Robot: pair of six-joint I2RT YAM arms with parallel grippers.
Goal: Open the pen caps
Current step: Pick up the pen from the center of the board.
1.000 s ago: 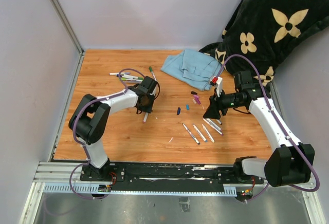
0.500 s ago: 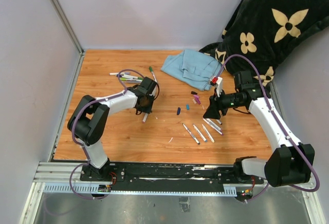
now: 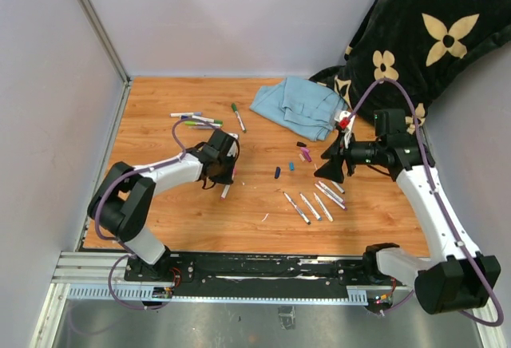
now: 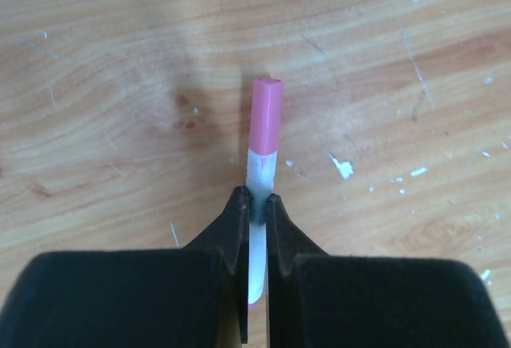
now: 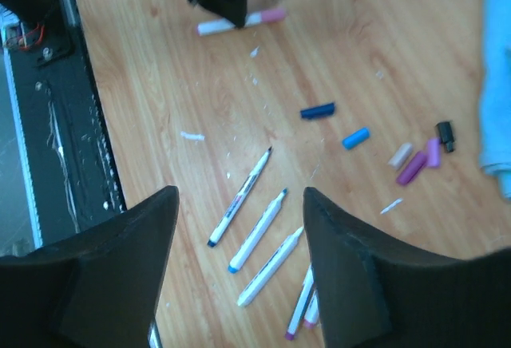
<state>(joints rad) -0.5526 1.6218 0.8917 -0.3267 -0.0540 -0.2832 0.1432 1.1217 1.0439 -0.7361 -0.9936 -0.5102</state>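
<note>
— Biggest first?
— Wooden table (image 3: 176, 204), with a blue cloth (image 3: 299, 107) at its far side.
— And the pincers?
— The right gripper (image 5: 239, 204) gapes empty above the uncapped markers (image 5: 257, 232). The left gripper (image 4: 254, 200) pinches a marker (image 4: 257, 236) by its white barrel; its pink cap (image 4: 266, 116) is still on, just past the fingertips. The loose caps (image 3: 291, 166) lie between the arms.
</note>
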